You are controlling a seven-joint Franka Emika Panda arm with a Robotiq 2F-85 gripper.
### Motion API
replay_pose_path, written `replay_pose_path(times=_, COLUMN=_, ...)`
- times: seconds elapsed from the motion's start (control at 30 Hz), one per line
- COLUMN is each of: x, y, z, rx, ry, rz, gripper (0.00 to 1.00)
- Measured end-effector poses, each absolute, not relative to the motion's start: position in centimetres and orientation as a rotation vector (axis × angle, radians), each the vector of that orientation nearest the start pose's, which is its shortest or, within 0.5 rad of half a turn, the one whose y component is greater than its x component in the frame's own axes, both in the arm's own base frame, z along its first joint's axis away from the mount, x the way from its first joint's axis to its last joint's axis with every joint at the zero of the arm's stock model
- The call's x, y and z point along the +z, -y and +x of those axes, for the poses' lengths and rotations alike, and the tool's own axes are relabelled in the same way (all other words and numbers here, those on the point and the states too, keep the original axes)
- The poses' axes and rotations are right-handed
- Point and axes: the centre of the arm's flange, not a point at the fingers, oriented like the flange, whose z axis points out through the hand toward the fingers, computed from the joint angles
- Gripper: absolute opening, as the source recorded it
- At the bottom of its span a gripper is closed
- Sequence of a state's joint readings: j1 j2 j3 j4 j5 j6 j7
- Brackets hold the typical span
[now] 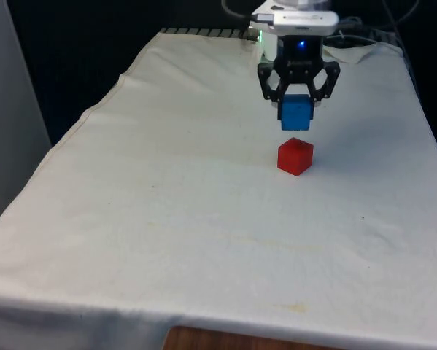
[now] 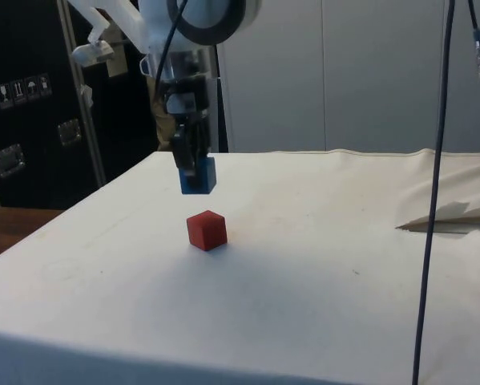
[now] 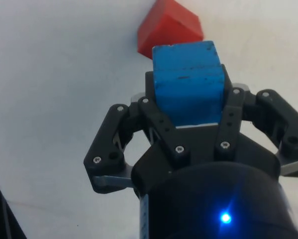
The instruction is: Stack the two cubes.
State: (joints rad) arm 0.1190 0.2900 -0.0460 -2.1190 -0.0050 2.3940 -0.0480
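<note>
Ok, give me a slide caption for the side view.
Gripper holds a blue cube in the air above a red cube on the table.

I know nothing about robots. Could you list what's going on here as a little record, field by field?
gripper: gripper shut on the blue cube, held in the air
red cube: red cube sits on the white cloth, untouched
relation: blue cube is above the red one, apart from it, not quite centred in the side view
stack: not yet made
likely next: line up, lower, let go

Lab test bench: table under white cloth [image 1: 167, 219], dark cabinets [image 2: 31, 120] behind, dangling black cable [image 2: 436, 200].
</note>
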Motion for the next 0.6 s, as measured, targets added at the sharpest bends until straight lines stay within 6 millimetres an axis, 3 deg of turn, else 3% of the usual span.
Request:
replay_pose_path(times=0.37, x=27.2, y=-7.0, z=57.0, rx=0.027, ry=0.265, rz=-3.134, gripper=0.02)
replay_pose_path(times=0.6, x=26.0, y=-7.0, z=57.0, rx=0.033, ry=0.282, rz=-3.131, gripper=0.02)
